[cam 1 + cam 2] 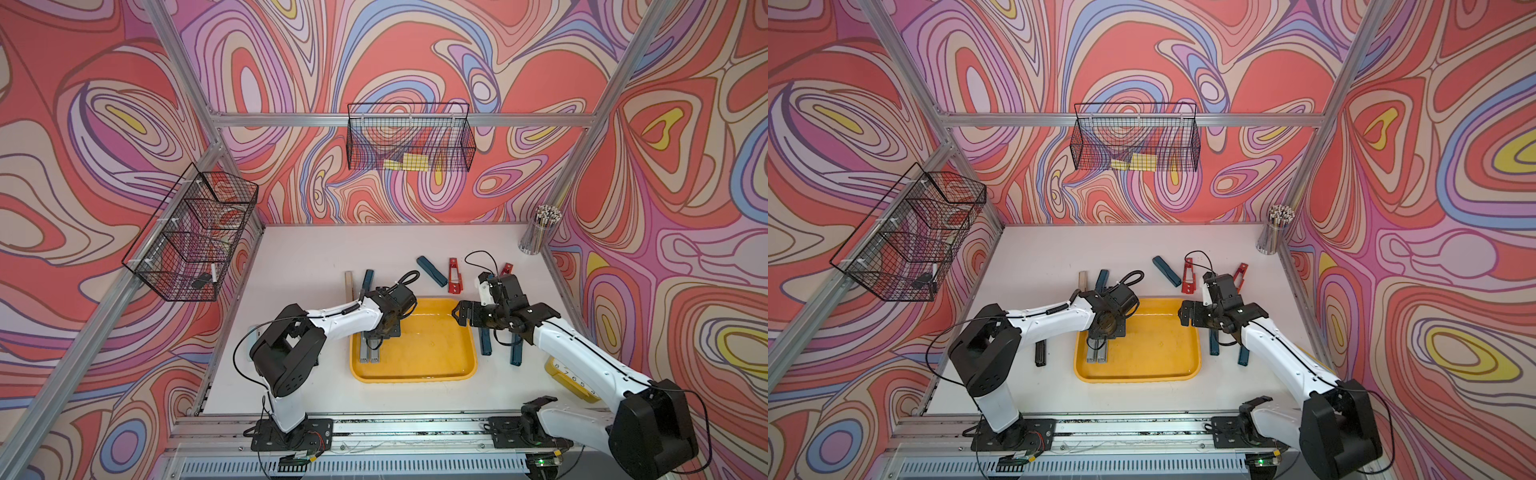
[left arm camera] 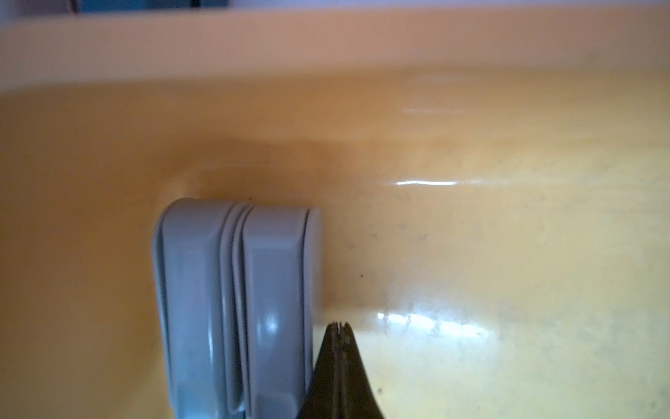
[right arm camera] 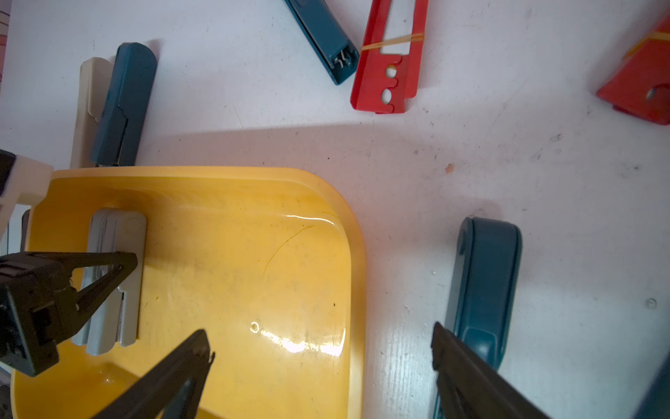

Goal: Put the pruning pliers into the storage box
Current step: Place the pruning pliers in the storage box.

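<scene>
Right wrist view shows 2 grey pruning pliers (image 3: 121,232) lying flat inside the storage box (image 3: 253,254). They are close to the left wall, and their long sides point away from the robot. The left gripper (image 2: 339,328) is squeezed shut with nothing in it. Its tips sit just beside the grey pliers, low over the box floor. I think these are done.

The right gripper (image 3: 322,339) is spread wide and holds nothing. It hangs over the right edge of the box. Just outside that edge, on the white table (image 3: 507,163), lies a teal pliers (image 3: 486,272). Its long side runs the same way as the box wall. It sits right next to the outer finger (image 3: 467,377) of the right gripper. The right arm is much nearer to it than the left arm, so I think it is the next one to pick. The gripper would need to slide outward a little and pinch across the thin side.

More wait on the table. A second teal pliers (image 1: 516,351) lies further right, a red pliers (image 3: 388,65) lies behind the box, and a black pliers (image 1: 1040,353) lies left of it.
</scene>
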`<state>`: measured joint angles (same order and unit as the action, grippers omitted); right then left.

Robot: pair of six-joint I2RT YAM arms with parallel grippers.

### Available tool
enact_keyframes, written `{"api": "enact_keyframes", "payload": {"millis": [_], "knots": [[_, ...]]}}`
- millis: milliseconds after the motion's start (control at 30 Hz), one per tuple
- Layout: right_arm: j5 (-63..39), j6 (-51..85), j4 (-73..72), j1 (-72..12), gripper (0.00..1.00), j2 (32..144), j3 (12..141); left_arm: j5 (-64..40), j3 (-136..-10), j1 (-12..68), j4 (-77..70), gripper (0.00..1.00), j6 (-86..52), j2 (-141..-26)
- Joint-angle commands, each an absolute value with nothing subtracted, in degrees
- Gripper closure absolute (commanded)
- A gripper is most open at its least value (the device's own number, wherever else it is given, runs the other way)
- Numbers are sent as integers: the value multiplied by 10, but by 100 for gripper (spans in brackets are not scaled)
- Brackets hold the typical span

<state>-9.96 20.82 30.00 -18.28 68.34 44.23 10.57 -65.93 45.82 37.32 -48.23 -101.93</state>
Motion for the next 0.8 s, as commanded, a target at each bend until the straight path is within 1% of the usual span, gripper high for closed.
{"api": "enact_keyframes", "payload": {"millis": [0, 100, 167, 267, 300, 533, 767], "knots": [[-101, 205, 294, -180, 2, 671, 434, 111, -662, 463, 394, 94, -480, -981], [-102, 206, 294, -180, 2, 670, 434, 111, -663, 464, 397, 88, -472, -965], [-103, 208, 294, -180, 2, 668, 434, 110, -661, 464, 397, 82, -466, -954], [-106, 209, 295, -180, 2, 664, 433, 109, -649, 464, 389, 72, -461, -932], [-108, 209, 295, -180, 2, 663, 432, 109, -645, 464, 388, 70, -458, -924], [-113, 213, 294, -180, 2, 656, 425, 138, -642, 464, 423, 65, -450, -881], [-121, 220, 287, -180, 2, 649, 420, 185, -627, 463, 489, 65, -463, -826]]}}
